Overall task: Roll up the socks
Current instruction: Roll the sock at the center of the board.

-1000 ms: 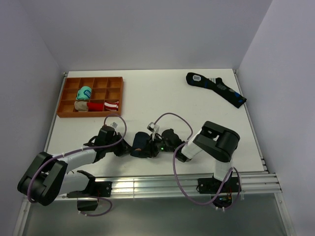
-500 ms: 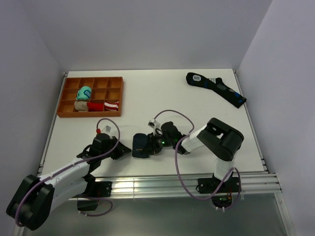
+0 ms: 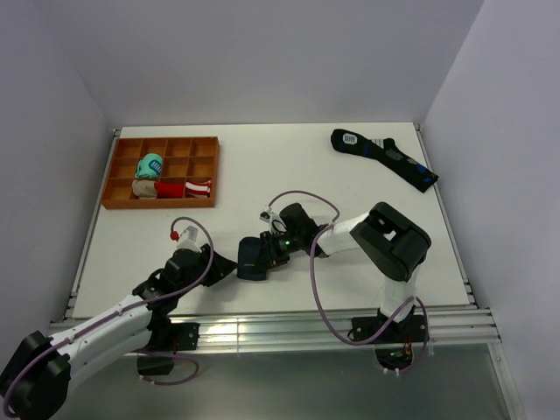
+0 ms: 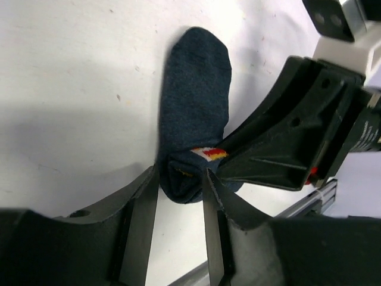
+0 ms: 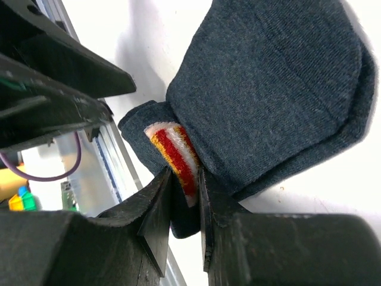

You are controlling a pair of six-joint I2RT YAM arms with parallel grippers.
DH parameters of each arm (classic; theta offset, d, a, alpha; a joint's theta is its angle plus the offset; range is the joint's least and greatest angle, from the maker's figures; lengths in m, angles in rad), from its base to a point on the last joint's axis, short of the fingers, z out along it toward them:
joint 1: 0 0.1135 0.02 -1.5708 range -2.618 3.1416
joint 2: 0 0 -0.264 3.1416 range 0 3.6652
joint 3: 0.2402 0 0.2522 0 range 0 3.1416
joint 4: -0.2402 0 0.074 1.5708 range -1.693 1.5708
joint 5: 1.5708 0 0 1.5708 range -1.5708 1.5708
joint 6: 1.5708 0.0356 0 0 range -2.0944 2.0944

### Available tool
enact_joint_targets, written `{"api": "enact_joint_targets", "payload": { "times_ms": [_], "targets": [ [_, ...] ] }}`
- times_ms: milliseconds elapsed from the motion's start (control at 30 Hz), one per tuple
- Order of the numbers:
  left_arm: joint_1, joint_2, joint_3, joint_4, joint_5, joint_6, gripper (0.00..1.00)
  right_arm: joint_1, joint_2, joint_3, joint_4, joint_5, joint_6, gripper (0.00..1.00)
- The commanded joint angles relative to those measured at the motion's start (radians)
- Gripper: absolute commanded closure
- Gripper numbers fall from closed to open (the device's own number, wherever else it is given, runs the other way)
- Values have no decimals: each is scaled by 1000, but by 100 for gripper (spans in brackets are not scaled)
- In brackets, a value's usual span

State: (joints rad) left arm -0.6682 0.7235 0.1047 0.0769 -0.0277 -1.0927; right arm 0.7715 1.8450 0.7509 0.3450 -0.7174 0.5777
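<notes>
1. The right gripper (image 5: pixel 186 179) is almost closed. Its two fingers pinch the folded end of the socks (image 5: pixel 268 89) right at the red-white-yellow patch (image 5: pixel 175 152).
2. The left gripper (image 4: pixel 180 179) meets it from the opposite side. Its jaws stand partly apart, astride the same folded end. The wrist view does not show whether they press on the cloth or only flank it.
3. The socks lie on the table (image 3: pixel 262 166) near its front edge, between the two arms. The patch end is doubled over in a small fold, and the rounded far end lies flat and spread.
4. The roll seems barely begun. Only one short turn shows at the patch end, and most of the length is unrolled. What is left, by this reading, is to wind the fold along to the rounded end and make the bundle hold.
5. Farther out, an orange tray (image 3: pixel 216 166) with rolled bundles sits at the left rear. A longer dark sock (image 3: pixel 385 157) lies at the far right. Both are well apart from the work.
</notes>
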Motion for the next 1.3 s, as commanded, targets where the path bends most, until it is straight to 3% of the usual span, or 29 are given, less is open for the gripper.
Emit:
{"api": "enact_joint_targets", "payload": {
  "times_ms": [0,233,833,1267],
  "targets": [
    [-63,19,-14,102,-125,14,59,-11,69,4,-320,45,-99,90],
    [-192,-30,-65,181,-251,34,56,-35,95,57,-461,38,-162,90],
    [-283,122,-80,383,-262,148,55,-61,138,137,-624,36,-237,89],
    [-294,231,-57,412,-227,182,54,-72,138,150,-652,47,-256,89]
  ]
}}
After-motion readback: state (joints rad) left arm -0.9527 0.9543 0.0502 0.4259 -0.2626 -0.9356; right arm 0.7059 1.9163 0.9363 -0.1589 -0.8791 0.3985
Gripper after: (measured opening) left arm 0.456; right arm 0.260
